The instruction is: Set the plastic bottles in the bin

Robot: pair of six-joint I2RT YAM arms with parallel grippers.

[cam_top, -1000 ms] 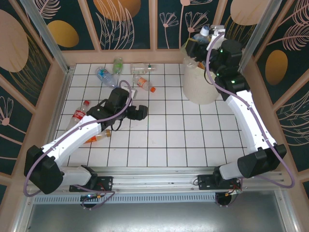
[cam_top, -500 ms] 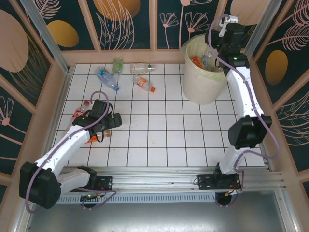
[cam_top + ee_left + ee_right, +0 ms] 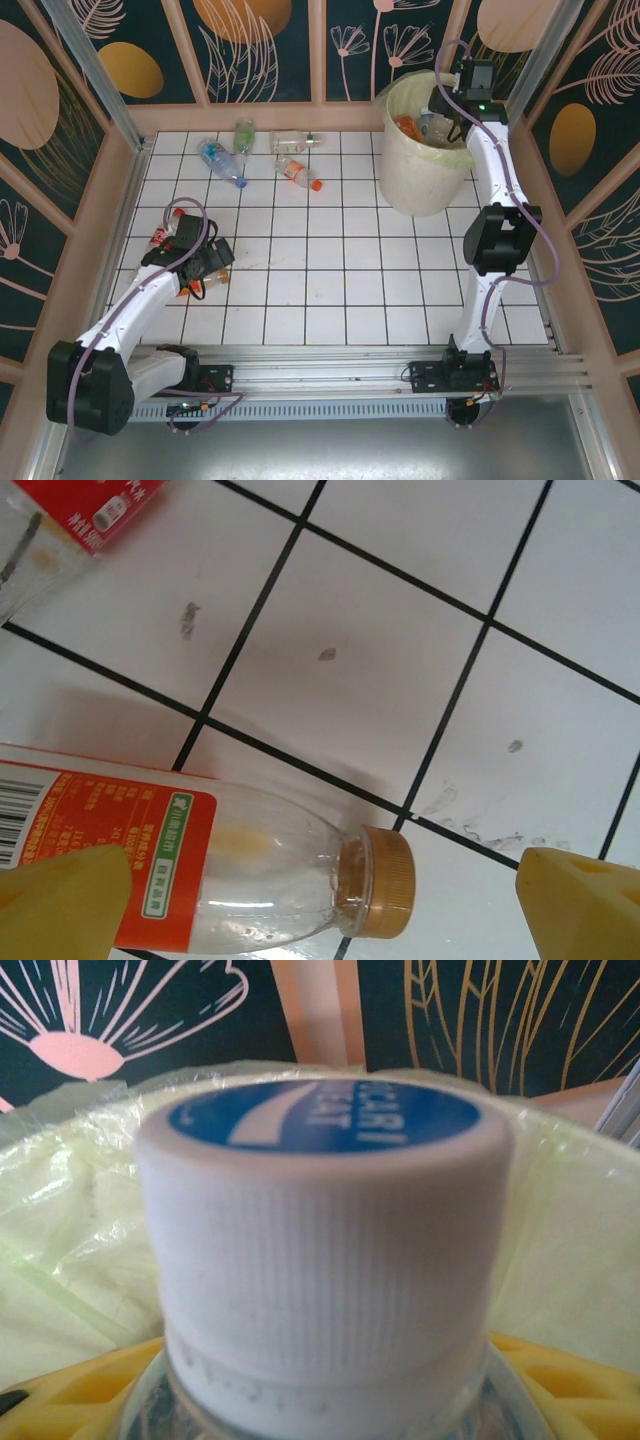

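Closest to the arm bases, the left gripper (image 3: 203,262) is down low over the tiles with its yellow fingers (image 3: 60,905) spread wide. They hover above the orange-label bottle (image 3: 230,865) lying flat there, orange cap and all, and aren't squeezing it. Just beside that, towards the left wall, there's a red-label bottle (image 3: 160,240) on its side too.

Further back, four more bottles are scattered on the floor: a blue-label bottle (image 3: 222,163), a green bottle (image 3: 243,135), a clear bottle (image 3: 295,141) and a small orange-capped bottle (image 3: 298,173).

Far right corner is the bin (image 3: 420,180) with its pale green liner, and there's already an orange bottle (image 3: 408,125) inside. The right gripper (image 3: 440,112) is up over the rim, clamped on a white-capped bottle (image 3: 325,1230) with a blue logo on top, held right above the bag.
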